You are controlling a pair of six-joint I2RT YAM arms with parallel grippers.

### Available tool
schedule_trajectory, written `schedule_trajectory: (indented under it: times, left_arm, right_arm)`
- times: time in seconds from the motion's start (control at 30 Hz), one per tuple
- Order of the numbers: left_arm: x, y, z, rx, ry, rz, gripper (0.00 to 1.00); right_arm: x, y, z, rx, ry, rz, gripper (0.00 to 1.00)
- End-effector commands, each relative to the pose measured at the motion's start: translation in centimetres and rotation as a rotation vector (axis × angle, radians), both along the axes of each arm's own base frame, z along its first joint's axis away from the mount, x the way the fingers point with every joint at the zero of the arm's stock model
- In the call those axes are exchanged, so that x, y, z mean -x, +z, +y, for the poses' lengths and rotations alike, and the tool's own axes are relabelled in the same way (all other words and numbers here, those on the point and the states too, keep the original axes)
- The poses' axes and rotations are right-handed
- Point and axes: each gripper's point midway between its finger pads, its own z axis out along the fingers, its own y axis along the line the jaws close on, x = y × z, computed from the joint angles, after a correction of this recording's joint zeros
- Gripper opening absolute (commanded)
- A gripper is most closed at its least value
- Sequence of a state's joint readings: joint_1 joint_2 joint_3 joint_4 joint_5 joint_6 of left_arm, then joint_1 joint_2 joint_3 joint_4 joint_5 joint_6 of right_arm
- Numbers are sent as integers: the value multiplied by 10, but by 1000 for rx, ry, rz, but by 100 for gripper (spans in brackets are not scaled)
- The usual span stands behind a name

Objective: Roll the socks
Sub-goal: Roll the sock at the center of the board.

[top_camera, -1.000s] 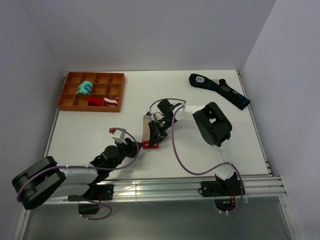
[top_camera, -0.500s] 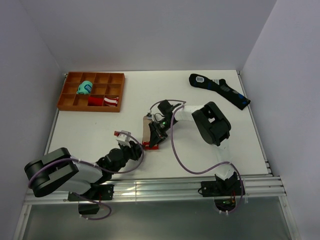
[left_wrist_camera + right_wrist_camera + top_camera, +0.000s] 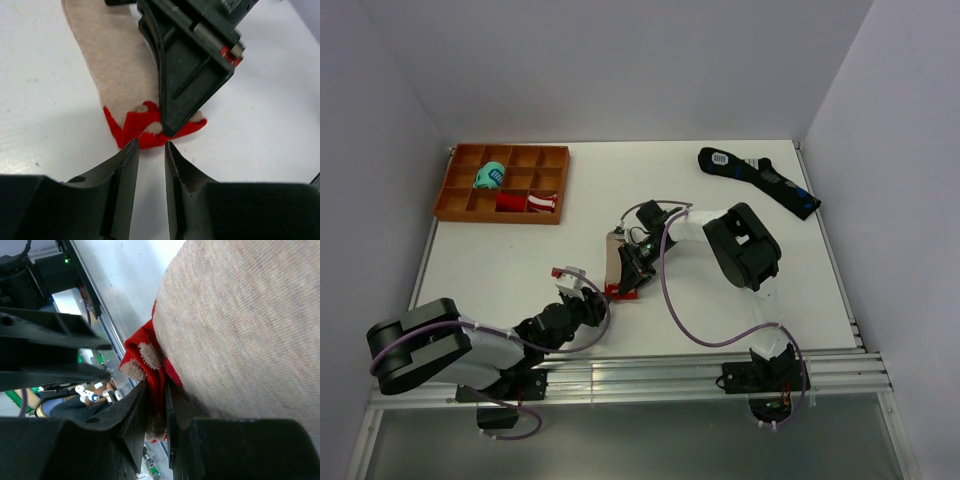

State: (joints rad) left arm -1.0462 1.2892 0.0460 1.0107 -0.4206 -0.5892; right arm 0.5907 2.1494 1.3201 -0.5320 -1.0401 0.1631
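The tan socks (image 3: 613, 252) lie flat at the table's middle, red end (image 3: 620, 290) toward the near edge. They also show in the left wrist view (image 3: 115, 55) and right wrist view (image 3: 250, 325). My right gripper (image 3: 628, 278) is shut on the folded red end (image 3: 156, 377), pinching it between both fingers. My left gripper (image 3: 592, 305) sits just in front of the red end (image 3: 135, 127), its jaws a narrow gap apart with nothing between them (image 3: 151, 147).
An orange divided tray (image 3: 467, 201) at the back left holds a teal roll (image 3: 490, 177) and a red-and-white roll (image 3: 530, 202). A long black sock (image 3: 760, 180) lies at the back right. The right arm's purple cable (image 3: 680, 320) loops over the table.
My left gripper has moved right and forward, closing in on the socks' red end. The right gripper has stayed clamped on that end.
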Motion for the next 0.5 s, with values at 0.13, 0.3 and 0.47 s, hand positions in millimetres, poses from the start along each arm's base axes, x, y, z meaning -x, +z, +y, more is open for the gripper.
schedule_trajectory:
  times: [0.13,0.3,0.47]
  left_arm:
    - [16,-40,26,-98,59,71,33]
    - [16,-44,24,-127,59,67,33]
    - [10,-46,13,-160,51,56,34]
  right_arm:
    - [-3,4,2,-27,-1,21,25]
    - [-3,3,1,-28,-1,23,25]
    - [-2,5,1,-31,3,23,25]
